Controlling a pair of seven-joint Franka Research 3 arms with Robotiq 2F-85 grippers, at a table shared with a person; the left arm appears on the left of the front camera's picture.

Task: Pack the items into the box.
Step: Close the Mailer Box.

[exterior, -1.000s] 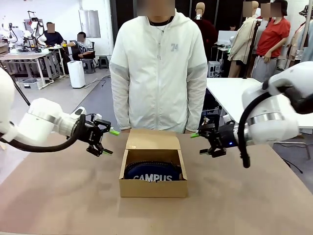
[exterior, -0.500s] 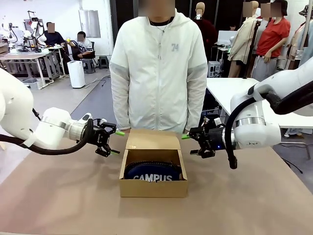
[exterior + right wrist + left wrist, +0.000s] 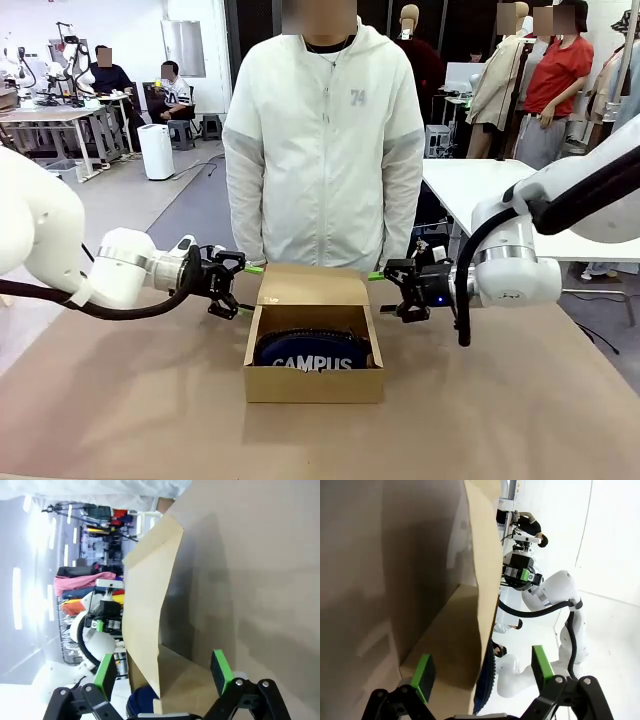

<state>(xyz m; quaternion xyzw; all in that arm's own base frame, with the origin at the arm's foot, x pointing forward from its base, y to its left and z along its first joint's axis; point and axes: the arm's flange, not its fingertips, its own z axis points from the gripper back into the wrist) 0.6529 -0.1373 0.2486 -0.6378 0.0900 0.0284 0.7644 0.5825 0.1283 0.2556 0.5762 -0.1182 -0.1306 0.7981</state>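
Brown bench (image 3: 120, 400), busy lab; cardboard box (image 3: 313, 385) mid-bench, navy CAMPUS pencil case (image 3: 312, 352) inside. Left tool (image 3: 248, 289) and right tool (image 3: 380, 296) flank its open flap (image 3: 312, 285), both spread wide; wrist cams see it edge-on.

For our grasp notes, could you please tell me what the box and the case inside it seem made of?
The box looks like plain brown cardboard, matte, with a thin hinged flap. The pencil case seems to be soft navy fabric, matte, with white printed CAMPUS lettering; the weave is too small to see.
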